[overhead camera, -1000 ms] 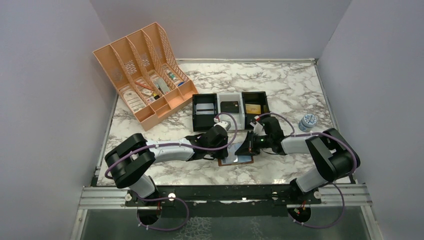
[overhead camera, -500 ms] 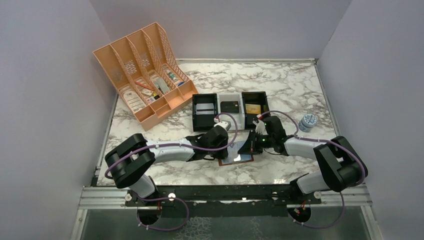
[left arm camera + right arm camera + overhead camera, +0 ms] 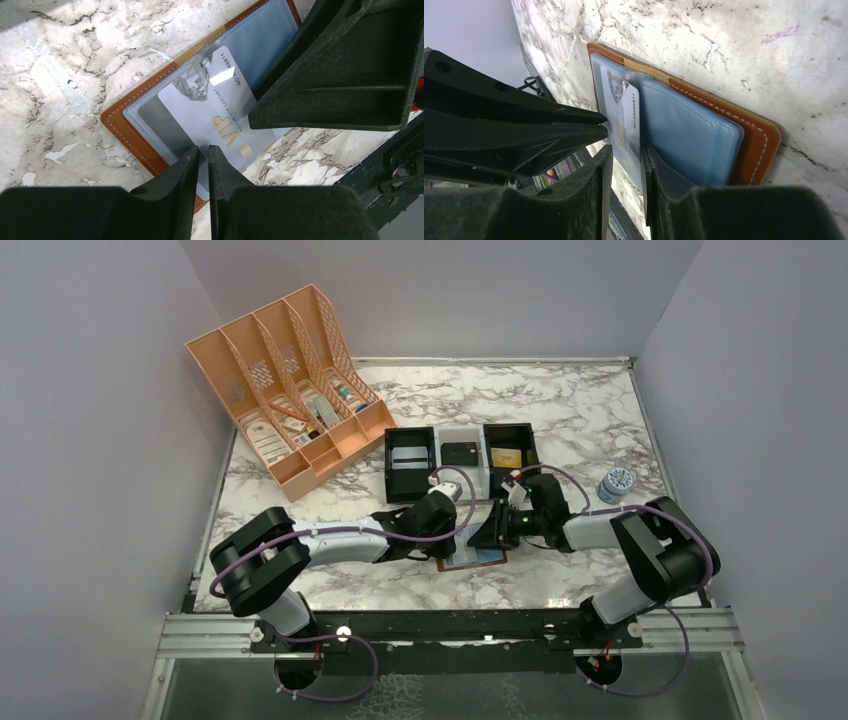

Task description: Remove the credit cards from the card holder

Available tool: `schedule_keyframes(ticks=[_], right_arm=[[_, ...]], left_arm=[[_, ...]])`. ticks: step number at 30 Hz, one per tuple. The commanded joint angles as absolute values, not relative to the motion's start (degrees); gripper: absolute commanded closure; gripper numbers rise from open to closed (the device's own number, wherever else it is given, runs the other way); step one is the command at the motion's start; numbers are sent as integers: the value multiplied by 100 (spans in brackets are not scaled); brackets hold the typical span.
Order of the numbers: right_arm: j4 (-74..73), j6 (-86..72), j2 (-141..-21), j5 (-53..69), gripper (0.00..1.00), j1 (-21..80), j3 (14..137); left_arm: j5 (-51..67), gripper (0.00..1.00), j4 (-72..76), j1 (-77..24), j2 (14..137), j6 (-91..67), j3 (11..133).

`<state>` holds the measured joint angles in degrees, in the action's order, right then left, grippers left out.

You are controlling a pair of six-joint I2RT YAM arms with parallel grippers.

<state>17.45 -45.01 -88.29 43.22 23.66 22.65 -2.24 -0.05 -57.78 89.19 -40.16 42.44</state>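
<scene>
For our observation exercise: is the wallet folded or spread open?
Spread open: the wallet lies flat on the table, pale blue inner pockets facing up, a grey card poking from one.

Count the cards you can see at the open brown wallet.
1: a pale grey VIP card sticking partway out of a pocket of the card holder, which lies open. More may be hidden inside its blue-grey pockets.

Soft, even light from above; faint shadows on the desk. White glare on the card, centre frame; bottom edges slightly blurred.
</scene>
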Motion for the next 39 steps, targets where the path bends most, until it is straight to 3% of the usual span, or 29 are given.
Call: schedule_keyframes(ticks=[1,8,12,18,20,31,39], right_arm=[[2222,-4560,-8972,4511,74,2353,2161],[2406,-4801,-9072,4587,90,2347,2156],[1333,-4400,-8483,3665,97,2268,2300],[847,-4000,-8211,3897,99,2092,2325],[956,-4041,-8242,4082,99,2091,2234],[1919,-4649,-8316,4590,74,2092,2051],[2787,-5092,-8845,4941,73,2092,1987]], left_arm=[[-406,83,-585,-5801,9122,-3878,4214],[-388,84,-583,-5801,9140,-3878,4232],[-399,85,-657,-5801,9111,-3859,4241],[-310,85,-554,-5801,9081,-3786,4202],[-204,82,-478,-5803,9084,-3698,4245],[-21,83,-402,-5817,9257,-3566,4399],[-14,84,-439,-5840,9316,-3593,4394]])
